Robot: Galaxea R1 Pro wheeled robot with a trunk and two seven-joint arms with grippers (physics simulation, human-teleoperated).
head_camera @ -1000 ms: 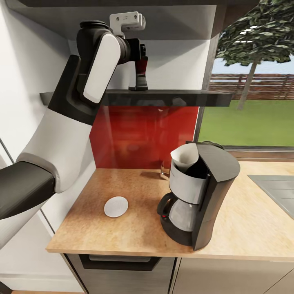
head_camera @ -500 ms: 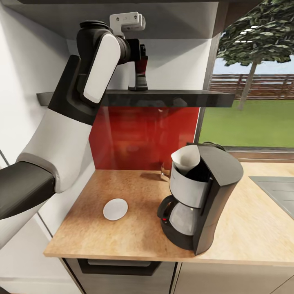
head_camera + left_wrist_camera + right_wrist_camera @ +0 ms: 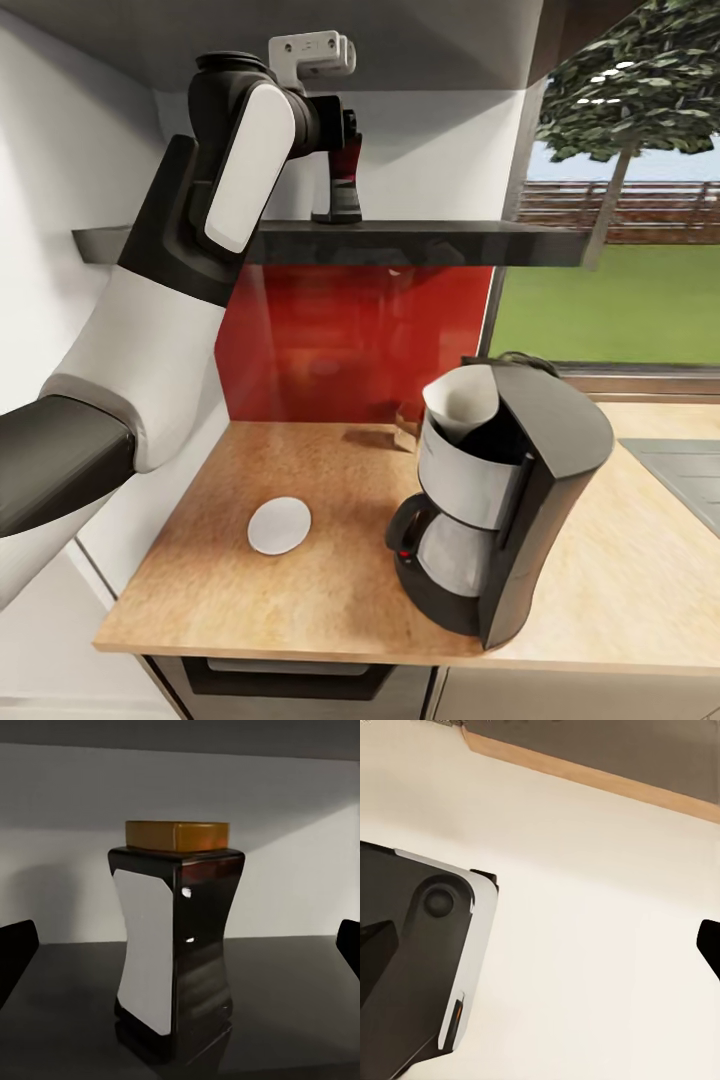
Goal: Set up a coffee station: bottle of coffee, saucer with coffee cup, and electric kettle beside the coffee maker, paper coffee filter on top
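Currently the bottle of coffee [image 3: 176, 945] is being approached on the kitchen shelf [image 3: 420, 242], standing upright with its long axis vertical, straight ahead of the left gripper [image 3: 337, 180] and centred between its 2 spread fingers, not yet touched. Left jaws are being held wide open. Right gripper jaws are also being held apart, empty, over pale floor. Left arm is judged nearer. Down on the countertop [image 3: 300, 600], a paper filter [image 3: 462, 400] is being held in the coffee maker [image 3: 505, 500]; the saucer [image 3: 279, 525] is lying bare.

head camera shifted, coffee maker [image 3: 500, 500] and saucer [image 3: 279, 526] lower in frame
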